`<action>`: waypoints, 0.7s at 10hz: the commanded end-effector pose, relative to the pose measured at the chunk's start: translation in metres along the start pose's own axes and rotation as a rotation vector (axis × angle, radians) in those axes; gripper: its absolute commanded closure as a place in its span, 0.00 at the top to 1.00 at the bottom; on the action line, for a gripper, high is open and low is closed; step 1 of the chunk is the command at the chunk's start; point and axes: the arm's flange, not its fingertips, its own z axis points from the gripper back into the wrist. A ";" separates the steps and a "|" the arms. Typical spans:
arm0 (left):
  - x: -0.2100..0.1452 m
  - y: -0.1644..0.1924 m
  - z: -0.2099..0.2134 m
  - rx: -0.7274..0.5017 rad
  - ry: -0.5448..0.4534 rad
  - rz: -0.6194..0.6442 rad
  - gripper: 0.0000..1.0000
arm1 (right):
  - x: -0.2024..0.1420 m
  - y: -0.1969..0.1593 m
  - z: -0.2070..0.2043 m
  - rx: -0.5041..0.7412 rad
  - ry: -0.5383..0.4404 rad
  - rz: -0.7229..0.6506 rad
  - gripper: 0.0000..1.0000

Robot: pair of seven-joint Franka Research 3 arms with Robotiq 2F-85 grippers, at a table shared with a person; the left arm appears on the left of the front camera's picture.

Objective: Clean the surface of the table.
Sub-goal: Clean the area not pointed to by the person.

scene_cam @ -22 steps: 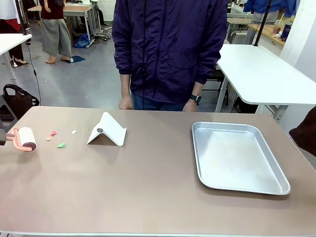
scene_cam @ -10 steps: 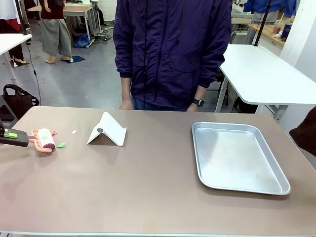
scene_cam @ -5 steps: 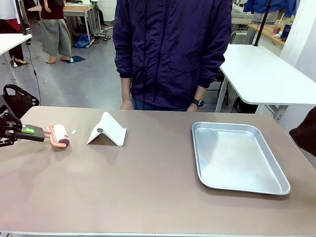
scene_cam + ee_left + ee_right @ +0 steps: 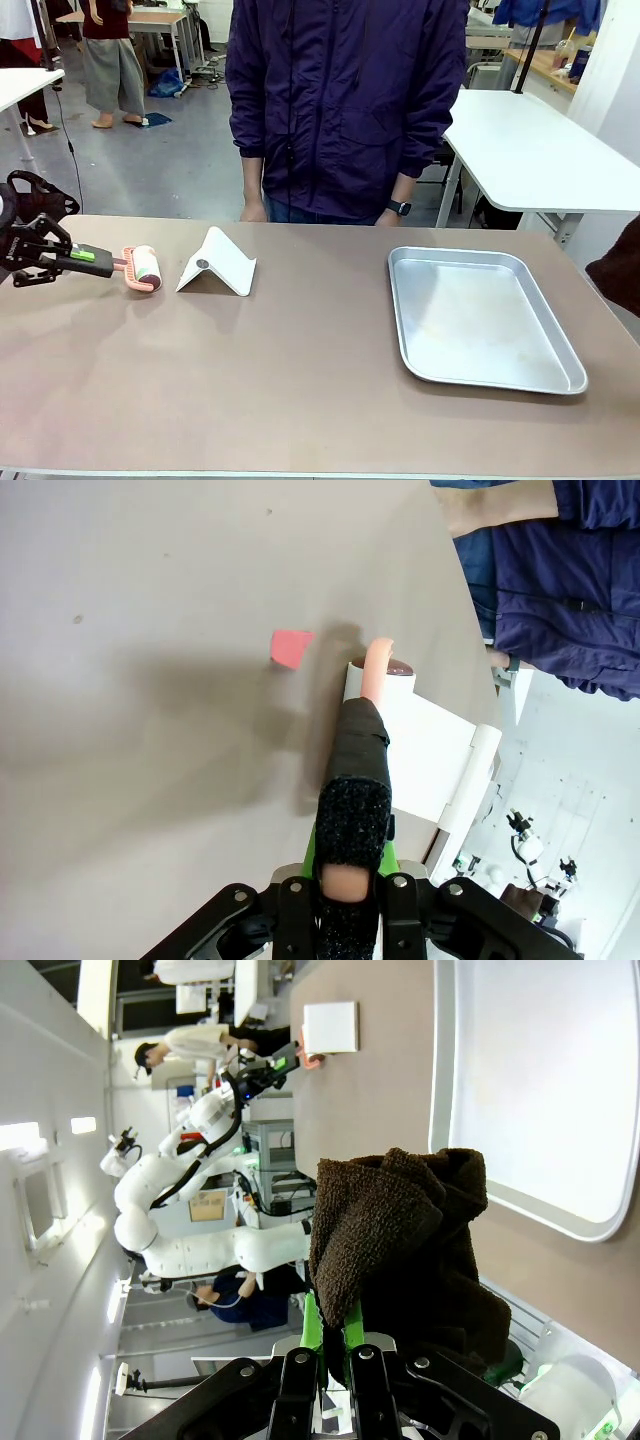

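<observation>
the left jaws are clamped on the handle of a pink lint roller (image 4: 145, 268). it points straight out ahead of them, along the long axis of the desk (image 4: 300, 400) beneath, drum down on the top. a pink scrap (image 4: 291, 647) lies just beside the drum, a white stand (image 4: 218, 262) just beyond. the right jaws pinch a dark cloth (image 4: 400, 1250).

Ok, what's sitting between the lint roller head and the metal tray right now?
In the front view, a white folded stand sits right beside the lint roller. From the stand to the tray, the table is bare.
</observation>
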 end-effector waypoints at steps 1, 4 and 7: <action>0.018 0.008 -0.018 0.064 -0.026 0.046 0.21 | -0.005 0.001 -0.001 0.005 0.006 0.019 0.09; 0.018 -0.001 -0.019 0.029 0.003 0.022 0.21 | -0.005 0.001 -0.001 0.005 0.006 0.019 0.09; -0.010 -0.023 0.021 -0.112 -0.031 -0.106 0.21 | -0.005 0.001 -0.001 0.005 0.006 0.019 0.09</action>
